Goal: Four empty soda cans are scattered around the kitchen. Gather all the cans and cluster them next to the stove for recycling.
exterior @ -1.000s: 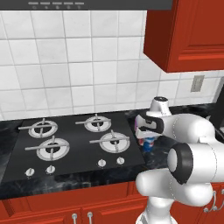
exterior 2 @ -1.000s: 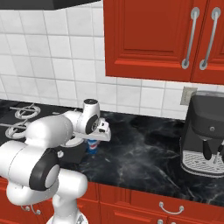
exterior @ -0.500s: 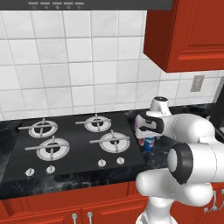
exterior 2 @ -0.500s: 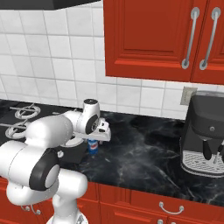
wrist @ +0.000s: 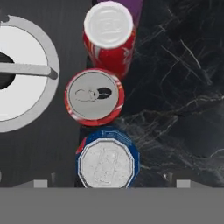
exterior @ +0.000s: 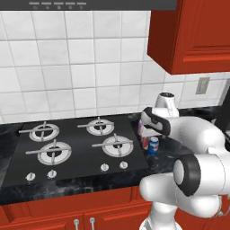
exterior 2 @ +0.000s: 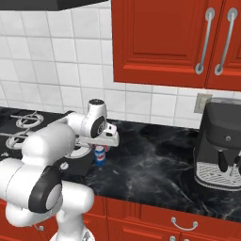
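Jaws apart, straddling blue can (wrist: 108,162), red cans (wrist: 95,96) beyond, beside stove (wrist: 26,144)

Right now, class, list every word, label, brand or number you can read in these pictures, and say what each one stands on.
No text can be read anywhere.
Red cylindrical soda can with white markings: too blurred to read.
Blue cylindrical soda can: embossed silver top, no legible characters.
Black gas stove: its round silver knobs carry no visible marks.
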Motion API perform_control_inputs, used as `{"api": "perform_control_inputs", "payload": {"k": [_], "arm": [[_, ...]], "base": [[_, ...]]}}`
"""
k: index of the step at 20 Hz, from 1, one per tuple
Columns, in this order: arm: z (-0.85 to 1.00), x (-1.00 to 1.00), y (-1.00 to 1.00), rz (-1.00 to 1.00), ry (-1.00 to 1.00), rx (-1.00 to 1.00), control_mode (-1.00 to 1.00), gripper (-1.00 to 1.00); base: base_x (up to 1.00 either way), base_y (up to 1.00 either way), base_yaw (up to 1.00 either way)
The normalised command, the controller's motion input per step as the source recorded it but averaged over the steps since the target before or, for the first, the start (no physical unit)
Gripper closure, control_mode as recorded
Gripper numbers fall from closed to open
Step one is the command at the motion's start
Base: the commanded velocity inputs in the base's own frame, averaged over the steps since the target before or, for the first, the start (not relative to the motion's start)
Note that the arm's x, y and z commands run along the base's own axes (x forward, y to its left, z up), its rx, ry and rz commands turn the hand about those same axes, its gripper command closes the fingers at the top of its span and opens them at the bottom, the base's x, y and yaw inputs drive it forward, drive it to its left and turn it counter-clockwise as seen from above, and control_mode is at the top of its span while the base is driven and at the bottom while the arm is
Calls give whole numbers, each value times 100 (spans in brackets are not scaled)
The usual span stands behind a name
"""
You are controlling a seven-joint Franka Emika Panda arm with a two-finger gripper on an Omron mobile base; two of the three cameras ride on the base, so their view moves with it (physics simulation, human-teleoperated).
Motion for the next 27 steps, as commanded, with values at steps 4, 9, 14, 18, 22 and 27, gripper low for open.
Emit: {"api": "perform_control_inputs", "payload": {"k": [4, 9, 14, 18, 22, 27], "arm": [[53, -15, 0, -2, 0, 0, -100, -100], [48, -46, 0, -1, 0, 0, -100, -100], [48, -78, 0, 0, -2, 0, -100, -100], [44, -85, 0, 0, -1, 0, -100, -100], [42, -90, 0, 0, -1, 0, -100, -100], [38, -81, 0, 0, 0, 0, -100, -100]], "base": [[0, 0, 0], [0, 0, 0], [0, 0, 0], [0, 0, 0], [0, 0, 0], [0, 0, 0]]}}
